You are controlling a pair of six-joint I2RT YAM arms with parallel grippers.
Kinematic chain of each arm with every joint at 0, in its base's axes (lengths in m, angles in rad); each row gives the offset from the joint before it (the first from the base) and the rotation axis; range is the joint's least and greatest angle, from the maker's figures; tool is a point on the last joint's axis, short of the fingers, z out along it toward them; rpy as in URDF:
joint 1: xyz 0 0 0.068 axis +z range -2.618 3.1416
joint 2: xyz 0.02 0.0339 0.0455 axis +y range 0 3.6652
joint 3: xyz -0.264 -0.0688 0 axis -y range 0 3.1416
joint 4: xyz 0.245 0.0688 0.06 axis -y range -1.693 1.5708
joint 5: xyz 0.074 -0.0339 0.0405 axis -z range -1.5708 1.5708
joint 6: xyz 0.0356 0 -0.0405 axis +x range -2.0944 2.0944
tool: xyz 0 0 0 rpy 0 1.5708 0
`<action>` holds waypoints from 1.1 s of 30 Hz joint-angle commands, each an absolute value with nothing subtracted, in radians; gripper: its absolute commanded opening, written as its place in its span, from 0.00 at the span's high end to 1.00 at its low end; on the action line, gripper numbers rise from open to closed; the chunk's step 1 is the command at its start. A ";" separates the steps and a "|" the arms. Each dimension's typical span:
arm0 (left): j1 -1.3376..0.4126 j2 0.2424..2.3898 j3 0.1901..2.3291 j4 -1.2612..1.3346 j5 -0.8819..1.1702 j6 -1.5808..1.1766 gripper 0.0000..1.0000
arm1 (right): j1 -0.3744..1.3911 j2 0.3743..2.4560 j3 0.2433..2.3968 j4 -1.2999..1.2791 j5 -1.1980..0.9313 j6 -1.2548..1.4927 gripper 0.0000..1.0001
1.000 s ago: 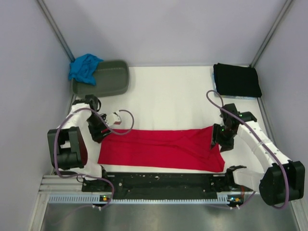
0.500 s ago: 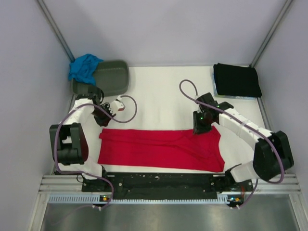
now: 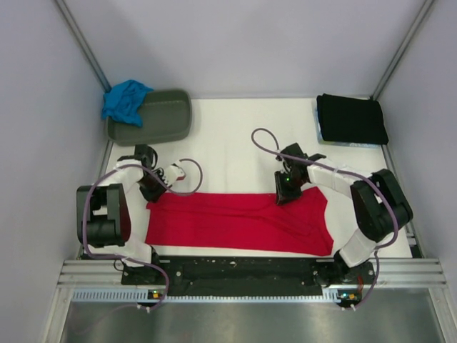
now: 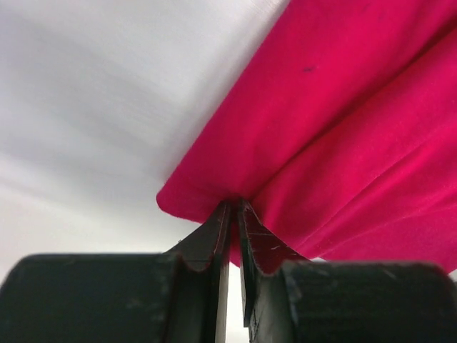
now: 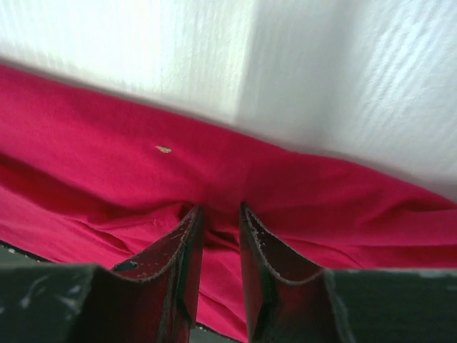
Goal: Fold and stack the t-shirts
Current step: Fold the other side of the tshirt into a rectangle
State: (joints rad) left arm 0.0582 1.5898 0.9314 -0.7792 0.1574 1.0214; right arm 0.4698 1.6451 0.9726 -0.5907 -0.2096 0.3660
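Enclosure, seen from the near side: a plain pale lilac-grey back wall [image 3: 243, 43] with matching left wall [image 3: 36, 143] and right wall [image 3: 428, 128], joined at the rear corners by two slanting grey metal posts, one left [image 3: 82, 44] and one right [image 3: 406, 43]. One white table [image 3: 243, 136], matt and faintly ribbed up close, possibly a cloth cover though the close views are too blurred to be sure. Along the near edge is a silver aluminium rail [image 3: 243, 294], with a dull grey metal sheet [image 3: 243, 321] below it. Lighting is even and diffuse, with soft shadows only.
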 commanded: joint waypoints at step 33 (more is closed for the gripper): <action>-0.825 1.770 1.452 -0.661 0.586 0.453 0.50 | 0.130 1.502 0.910 -0.568 -0.058 0.287 0.50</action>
